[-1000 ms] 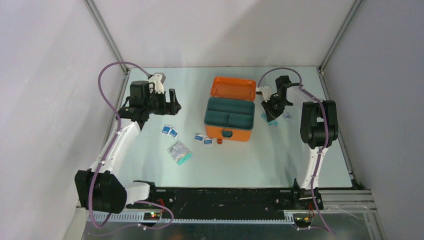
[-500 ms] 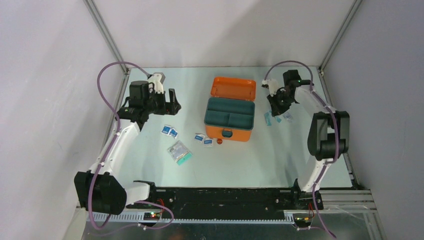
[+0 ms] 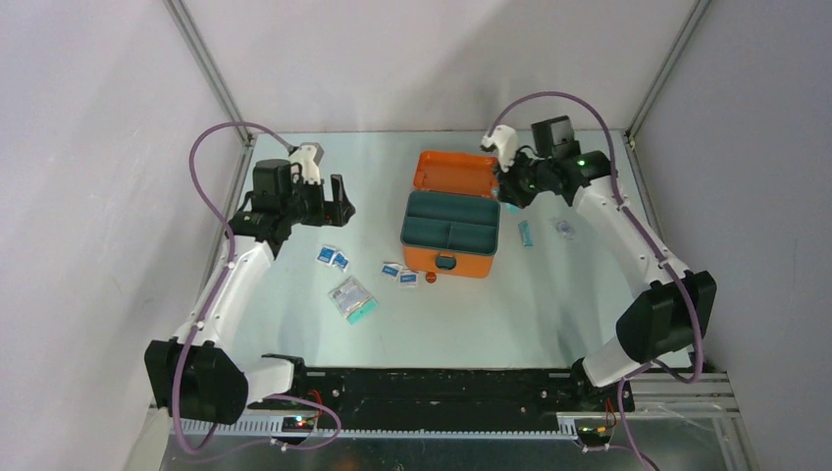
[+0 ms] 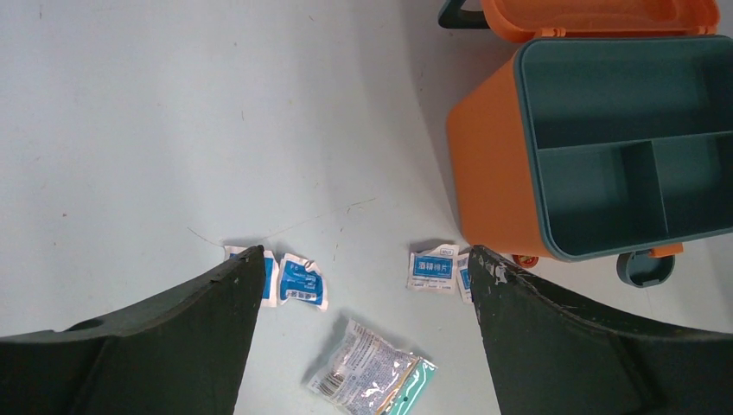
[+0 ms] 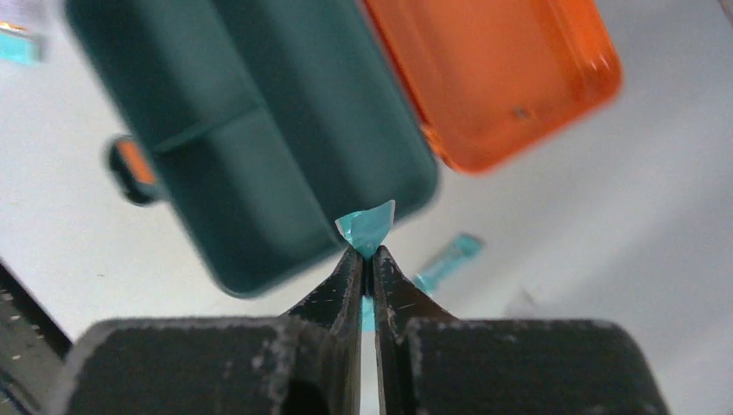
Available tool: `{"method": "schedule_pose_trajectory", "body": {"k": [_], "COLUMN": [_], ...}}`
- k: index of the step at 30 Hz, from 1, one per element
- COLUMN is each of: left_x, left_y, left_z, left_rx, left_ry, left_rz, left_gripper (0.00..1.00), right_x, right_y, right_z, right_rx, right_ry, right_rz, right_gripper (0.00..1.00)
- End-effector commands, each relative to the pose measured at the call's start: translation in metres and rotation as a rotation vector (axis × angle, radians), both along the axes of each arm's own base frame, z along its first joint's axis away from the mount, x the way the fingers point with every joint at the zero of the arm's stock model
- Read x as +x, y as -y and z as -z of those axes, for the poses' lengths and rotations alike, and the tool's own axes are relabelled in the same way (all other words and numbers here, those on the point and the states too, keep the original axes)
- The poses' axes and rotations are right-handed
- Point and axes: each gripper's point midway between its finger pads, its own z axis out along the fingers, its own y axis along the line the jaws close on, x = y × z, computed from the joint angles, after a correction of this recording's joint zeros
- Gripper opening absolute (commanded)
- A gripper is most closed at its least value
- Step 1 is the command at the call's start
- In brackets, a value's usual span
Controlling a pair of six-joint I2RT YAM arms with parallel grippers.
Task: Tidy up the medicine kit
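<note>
The medicine kit (image 3: pixel 432 260) is an orange box standing open at mid-table, its lid (image 3: pixel 458 175) folded back and a dark teal tray (image 3: pixel 451 221) inside. My right gripper (image 3: pixel 510 192) hangs over the kit's back right corner. In the right wrist view it (image 5: pixel 367 255) is shut on a small teal packet (image 5: pixel 367 226), just off the tray's edge (image 5: pixel 259 130). My left gripper (image 3: pixel 334 201) hovers left of the kit. In the left wrist view it (image 4: pixel 367 252) is open and holds nothing, above loose packets, with the kit (image 4: pixel 493 173) to the right.
Blue-white packets (image 3: pixel 333 258) (image 3: pixel 400 274) and a clear pouch with a teal edge (image 3: pixel 352 300) lie left of and in front of the kit. A small red item (image 3: pixel 431 278) sits by its front. Another teal packet (image 3: pixel 526 234) and a clear packet (image 3: pixel 563 228) lie to its right.
My right gripper closed on the teal packet among those right of the kit, lifted it, and swung up and left to the kit's back right corner. The left arm has not moved.
</note>
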Motion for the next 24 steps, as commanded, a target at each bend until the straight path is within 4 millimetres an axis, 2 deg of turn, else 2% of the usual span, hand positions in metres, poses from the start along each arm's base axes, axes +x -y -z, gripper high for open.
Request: {"method": "schedule_pose_trajectory", "body": {"k": [1,4,8,12,16,19,21,23,24], "left_x": [-0.005,-0.007,-0.009,-0.01,-0.011,-0.01,-0.009,-0.01,-0.01], "left_y": [0.001,0.001,0.001,0.0,0.001,0.003,0.003,0.004,0.003], "left_z": [-0.015,-0.017,-0.018,-0.017,-0.015,-0.014,-0.013,-0.013,-0.013], "left_rx": [-0.009,-0.005,-0.005,-0.001,-0.004,-0.011,-0.013,-0.014,-0.013], "left_ry": [0.059,0.067,0.073,0.076,0.068,0.062,0.059,0.058,0.06], "left_rz": [0.016,0.018,0.021,0.025,0.03,0.035,0.035,0.036,0.035], "left_gripper": [0.92,0.91,0.92,0.92,0.92,0.92,0.92,0.92,0.92], "right_x": [-0.017,-0.03,-0.04,-0.051,-0.06,-0.066,-0.063,-0.063,-0.063], "right_y": [-0.057,-0.09,-0.101,-0.096,-0.086,-0.081,-0.079,-0.077,-0.077], "right_z": [-0.039,-0.027,0.003,0.029,0.048,0.057,0.061,0.064,0.065], "right_rx": [0.089,0.054,-0.059,-0.154,-0.215,-0.242,-0.259,-0.273,-0.276], "right_ry": [0.084,0.035,-0.007,-0.048,-0.077,-0.081,-0.06,-0.054,-0.053], "right_rz": [-0.133,-0.217,-0.272,-0.331,-0.39,-0.438,-0.444,-0.458,-0.463], "right_gripper": [0.05,0.05,0.06,0.11,0.11,0.11,0.12,0.18,0.24]}}
